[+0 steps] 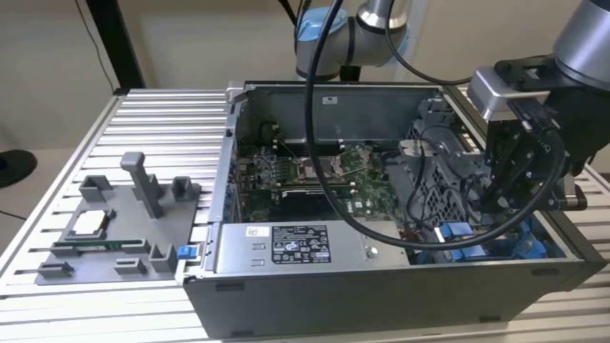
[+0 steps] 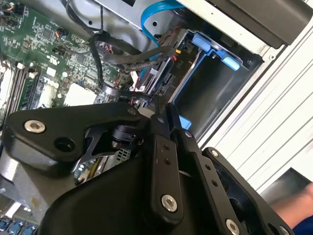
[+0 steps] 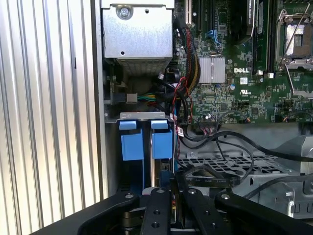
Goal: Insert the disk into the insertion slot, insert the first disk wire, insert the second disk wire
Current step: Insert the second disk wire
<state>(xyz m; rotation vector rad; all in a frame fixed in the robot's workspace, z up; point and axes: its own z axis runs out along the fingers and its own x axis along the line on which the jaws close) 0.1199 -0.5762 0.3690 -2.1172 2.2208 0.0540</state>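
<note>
Left to right in the exterior view: one grey fixture tray (image 1: pixel 114 229), one power-supply box (image 1: pixel 300 246), one insertion slot (image 1: pixel 476 239) with one gripper (image 1: pixel 498 204) over it. Fingers are drawn close together and I can't make out anything between them. Two blue tabs (image 3: pixel 127 125) on the slot. Can't pick out the disk. Black cables (image 3: pixel 210 176) lie beside the tips, so probably the wire stage. The next move needs fine alignment.
</note>
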